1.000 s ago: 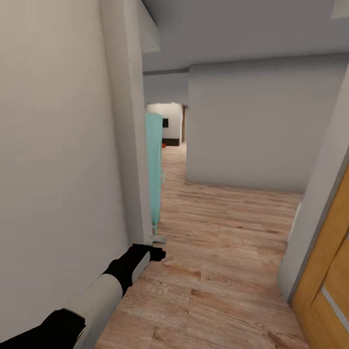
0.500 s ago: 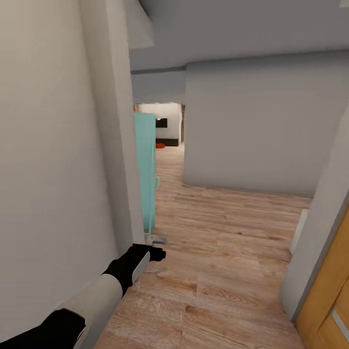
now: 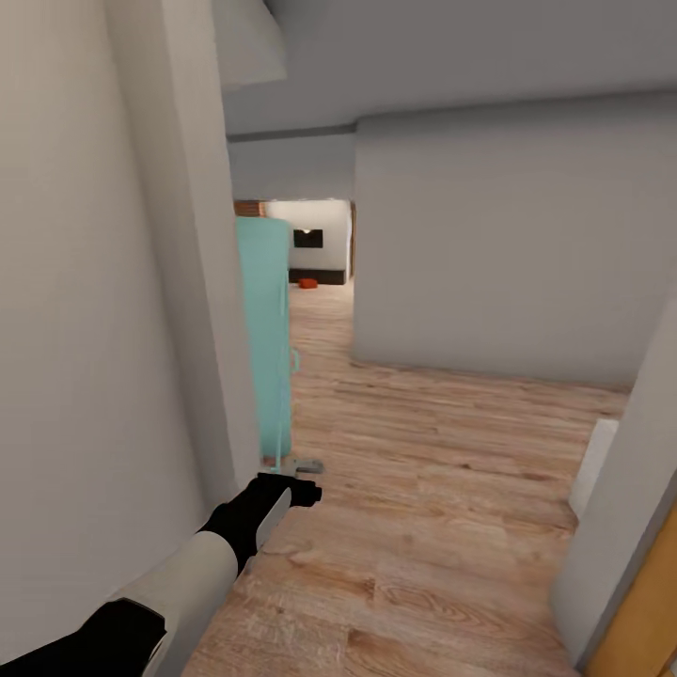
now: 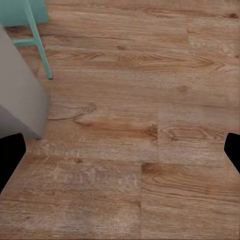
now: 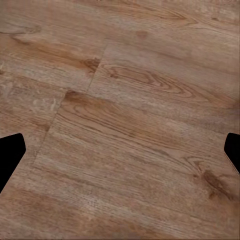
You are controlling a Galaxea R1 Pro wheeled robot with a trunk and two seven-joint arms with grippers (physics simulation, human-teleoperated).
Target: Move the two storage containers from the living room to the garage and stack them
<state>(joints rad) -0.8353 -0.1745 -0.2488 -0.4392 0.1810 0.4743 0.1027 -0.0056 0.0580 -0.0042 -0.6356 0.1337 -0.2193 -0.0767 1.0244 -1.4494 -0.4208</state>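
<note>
Storage containers: we see one small orange-red thing (image 3: pixel 307 281) on the floor of the far room, at the end of the corridor; it is too small for us to say if it is one of the bins.
Far room: it is bright, with a white back wall and a dark rectangle (image 3: pixel 307 239) on this wall; a brown strip of brick colour (image 3: pixel 246 207) shows at its left side.
Where we are: a corridor with a wood-plank floor (image 3: pixel 423 489) and grey walls; the wall (image 3: pixel 103 329) at our left is very near to our left arm.
Left gripper (image 3: pixel 303 493): it hangs low over the planks, just beside the corner of the left wall. In the left wrist view its two dark fingertips (image 4: pixel 11 159) stand wide apart at the two edges, and between them there is only floor, so it holds nothing.
Right gripper (image 5: pixel 120 155): in the right wrist view the tips are also far apart, over bare planks, with nothing between them.
Turquoise panel (image 3: pixel 265 338): it stands upright just behind the wall corner, on thin legs of the same colour (image 4: pixel 41 47).
Grey piece (image 3: pixel 307 464): a small flat part of the left gripper.
Wooden door (image 3: pixel 639 621): an orange edge at our right, beside a grey wall end.
</note>
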